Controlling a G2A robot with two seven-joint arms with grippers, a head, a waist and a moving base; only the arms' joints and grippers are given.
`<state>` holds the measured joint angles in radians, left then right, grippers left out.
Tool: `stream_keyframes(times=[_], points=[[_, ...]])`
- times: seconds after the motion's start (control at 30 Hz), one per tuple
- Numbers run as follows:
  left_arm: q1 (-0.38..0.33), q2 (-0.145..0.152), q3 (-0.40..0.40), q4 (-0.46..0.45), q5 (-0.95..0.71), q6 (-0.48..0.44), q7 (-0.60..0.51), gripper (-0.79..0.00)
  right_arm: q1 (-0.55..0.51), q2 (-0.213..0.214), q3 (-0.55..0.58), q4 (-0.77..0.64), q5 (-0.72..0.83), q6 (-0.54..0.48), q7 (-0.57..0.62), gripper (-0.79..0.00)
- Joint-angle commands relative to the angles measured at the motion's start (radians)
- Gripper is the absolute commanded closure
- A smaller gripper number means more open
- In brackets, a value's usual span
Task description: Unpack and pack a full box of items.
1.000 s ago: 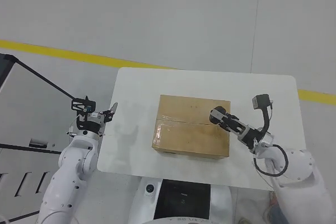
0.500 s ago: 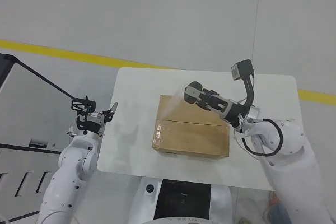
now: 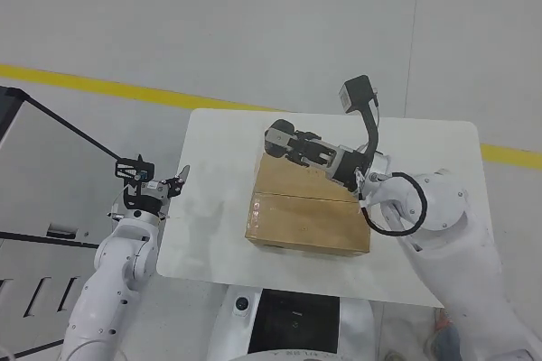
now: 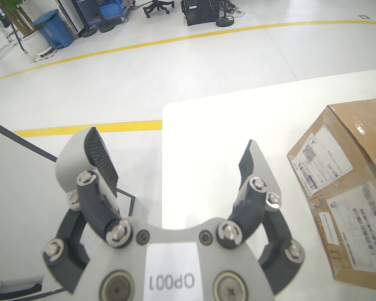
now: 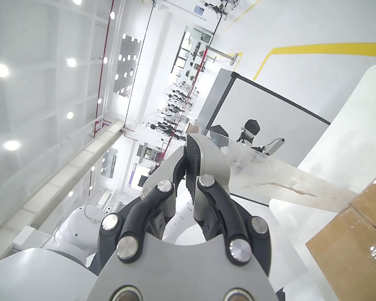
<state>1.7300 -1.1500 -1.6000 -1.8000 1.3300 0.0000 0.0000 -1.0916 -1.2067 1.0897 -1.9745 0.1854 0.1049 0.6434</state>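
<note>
Clear tape (image 5: 279,173) is what it's all about here. The right gripper (image 5: 186,145) has its jaws clamped on one end of a see-through strip. From there the strip runs taut back to the cardboard box (image 5: 354,242) and meets it at the left edge, right around where the top seam ends, though I can't make out exactly how much of it is stuck down.

From the top view that gripper sits just past the box's far-left corner, above the white table (image 3: 217,153). The box itself is in the middle of the table, flaps shut, with the seam running side to side along its long axis.

So the strip points from the jaws straight back at the box, and my guess is the next pull has to go away from the box along that line to get the last bit off.

The left gripper (image 4: 172,148) hangs wide open off the table's left edge, holding nothing and well apart from the box. The right arm is clearly the nearer one.
</note>
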Motion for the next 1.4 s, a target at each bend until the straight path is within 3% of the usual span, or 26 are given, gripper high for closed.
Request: stream_keyframes(times=[0.0, 1.07, 1.37], points=[[0.0, 0.0, 0.0, 0.0, 0.0, 0.0, 0.0, -0.785, 0.0, 0.0, 0.0, 0.0, 0.0, 0.0, 0.0, 0.0], [0.0, 0.0, 0.0, 0.0, 0.0, 0.0, 0.0, -0.785, 0.0, 0.0, 0.0, 0.0, 0.0, 0.0, 0.0, 0.0], [0.0, 0.0, 0.0, 0.0, 0.0, 0.0, 0.0, -0.785, 0.062, -0.011, -0.089, 0.098, -0.068, 0.0, 0.054, 0.0]])
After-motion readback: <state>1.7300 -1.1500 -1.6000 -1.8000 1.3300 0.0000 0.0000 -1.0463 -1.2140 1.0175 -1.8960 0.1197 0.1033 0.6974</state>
